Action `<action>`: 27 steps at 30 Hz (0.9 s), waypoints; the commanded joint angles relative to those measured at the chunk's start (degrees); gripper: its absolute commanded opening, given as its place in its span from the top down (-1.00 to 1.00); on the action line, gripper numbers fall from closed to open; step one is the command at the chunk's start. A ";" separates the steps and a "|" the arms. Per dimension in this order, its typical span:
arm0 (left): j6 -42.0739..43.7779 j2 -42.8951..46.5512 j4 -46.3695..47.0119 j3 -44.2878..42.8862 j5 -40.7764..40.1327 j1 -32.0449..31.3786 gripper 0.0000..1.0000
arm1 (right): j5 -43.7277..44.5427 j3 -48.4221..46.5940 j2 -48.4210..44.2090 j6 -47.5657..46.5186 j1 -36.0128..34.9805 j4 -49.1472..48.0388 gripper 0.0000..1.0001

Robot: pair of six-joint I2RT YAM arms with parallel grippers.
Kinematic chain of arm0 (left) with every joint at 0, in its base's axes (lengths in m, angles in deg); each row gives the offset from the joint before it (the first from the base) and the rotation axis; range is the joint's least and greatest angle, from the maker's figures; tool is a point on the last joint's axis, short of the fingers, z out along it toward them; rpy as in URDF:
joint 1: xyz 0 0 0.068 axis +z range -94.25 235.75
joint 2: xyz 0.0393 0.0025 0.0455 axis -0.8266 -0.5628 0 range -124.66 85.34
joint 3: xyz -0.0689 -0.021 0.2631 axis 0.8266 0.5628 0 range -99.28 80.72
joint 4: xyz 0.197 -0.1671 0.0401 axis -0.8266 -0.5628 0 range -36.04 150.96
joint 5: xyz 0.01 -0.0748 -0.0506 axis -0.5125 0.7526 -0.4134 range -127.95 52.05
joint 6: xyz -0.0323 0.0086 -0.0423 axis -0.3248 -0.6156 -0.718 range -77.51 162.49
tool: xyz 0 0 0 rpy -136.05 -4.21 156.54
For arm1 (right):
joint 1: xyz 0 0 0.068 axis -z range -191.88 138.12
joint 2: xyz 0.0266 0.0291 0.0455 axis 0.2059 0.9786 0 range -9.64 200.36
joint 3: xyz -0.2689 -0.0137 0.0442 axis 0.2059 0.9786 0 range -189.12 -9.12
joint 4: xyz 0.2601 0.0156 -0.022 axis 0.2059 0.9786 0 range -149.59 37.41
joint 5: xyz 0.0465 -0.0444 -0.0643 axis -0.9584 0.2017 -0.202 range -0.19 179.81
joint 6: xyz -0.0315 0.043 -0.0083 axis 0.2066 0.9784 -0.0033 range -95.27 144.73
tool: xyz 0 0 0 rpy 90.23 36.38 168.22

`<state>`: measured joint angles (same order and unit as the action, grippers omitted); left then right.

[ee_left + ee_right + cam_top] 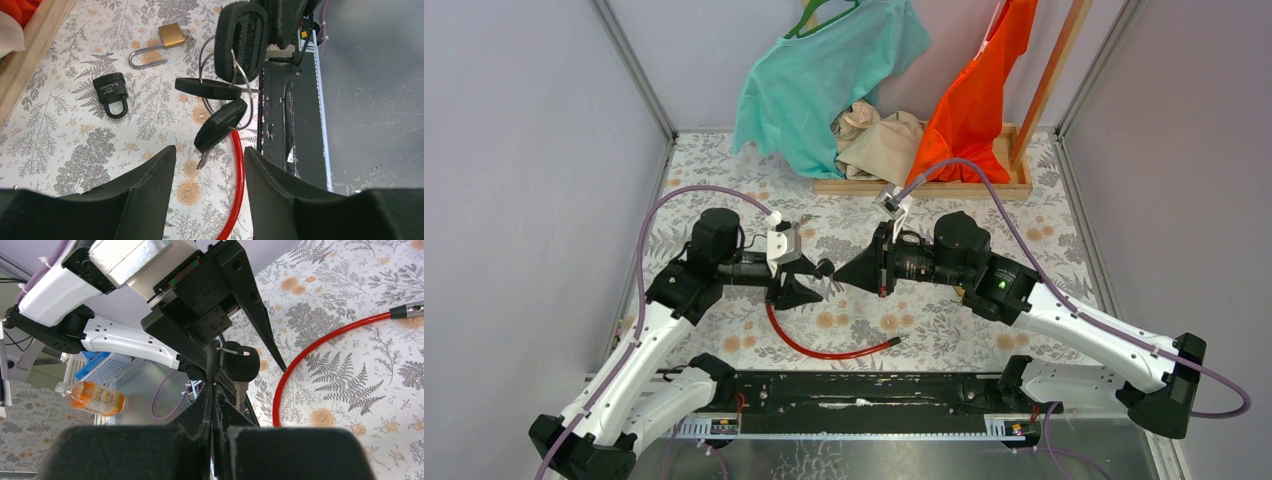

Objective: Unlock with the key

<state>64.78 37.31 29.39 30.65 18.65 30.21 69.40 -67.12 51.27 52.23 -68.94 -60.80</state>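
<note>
Top view: two arms meet nose to nose at the centre of a floral table (1064, 215).

R gripper (213, 387) comes in from 3 o'clock. Its fingers are pinched tight on one black key head of the keys (207, 89), a bunch of three black-headed keys on a wire ring.

L wrist view: the held key sits at 12 o'clock. A 2nd key lies flat just below it, and a 3rd dangles lower, blade down, hanging over the gap in L gripper (210, 155).

L gripper comes in from 9 o'clock. Its fingers (145, 180) are spread apart, one each side of the dangling key, w/ nothing held. Can't tell if the key touches either.

Brass padlock (171, 35) lies on the table at 11 o'clock in L wrist view, shackle swung out. Black padlock (110, 87) lies at 9 o'clock, well apart from the keys, shackle shut.

Red cable (238, 185) curves across the table under the keys, toward 6 o'clock.

Wooden tray (924, 187) w/ clothes sits at 12 o'clock in top view.
</note>
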 commanded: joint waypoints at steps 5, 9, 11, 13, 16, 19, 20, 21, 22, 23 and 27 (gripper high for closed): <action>-3.68 -0.89 6.96 -0.34 0.08 -1.27 0.05 | -0.82 -1.01 -1.87 1.44 -0.34 -4.94 1.00; -2.28 -0.04 6.91 -0.34 -2.38 -1.37 0.49 | -0.35 -0.70 -2.16 1.32 -0.34 -4.72 1.00; 0.43 0.40 5.98 -0.88 -3.51 -1.36 0.67 | -0.15 -0.56 -2.21 1.19 -0.40 -4.40 1.00; 5.75 0.63 2.59 -2.03 -4.96 -1.28 0.93 | 0.33 -0.25 -2.55 1.26 -0.36 -3.88 1.00; 14.89 0.60 -3.21 -4.21 -8.31 -1.29 1.00 | 1.02 0.26 -3.33 1.26 -0.34 -3.24 0.94; 23.18 0.46 -6.96 -6.97 -11.57 -1.29 1.00 | 1.58 0.86 -4.38 0.92 -0.34 -1.80 0.62; 25.20 0.32 -7.75 -7.89 -13.07 -1.35 1.00 | 1.85 1.09 -4.70 0.74 -0.38 -1.06 0.41; 28.13 -0.08 -9.26 -9.07 -14.42 -1.35 1.00 | 2.08 1.25 -5.14 0.40 -0.34 -0.21 0.24; 31.98 -0.52 -11.49 -10.74 -15.52 -1.35 1.00 | 2.45 1.36 -5.66 -0.06 -0.34 0.68 0.12; 35.69 -0.97 -13.24 -11.89 -16.90 -1.35 1.00 | 3.04 1.37 -6.36 -0.55 -0.26 1.55 -0.04; 51.73 -0.32 -15.55 -13.75 -22.40 -1.68 1.00 | 7.32 0.84 -8.96 -2.34 -0.23 4.15 -0.58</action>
<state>97.04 36.31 18.50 19.33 3.40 29.09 72.22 -65.46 45.45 52.02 -68.94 -57.89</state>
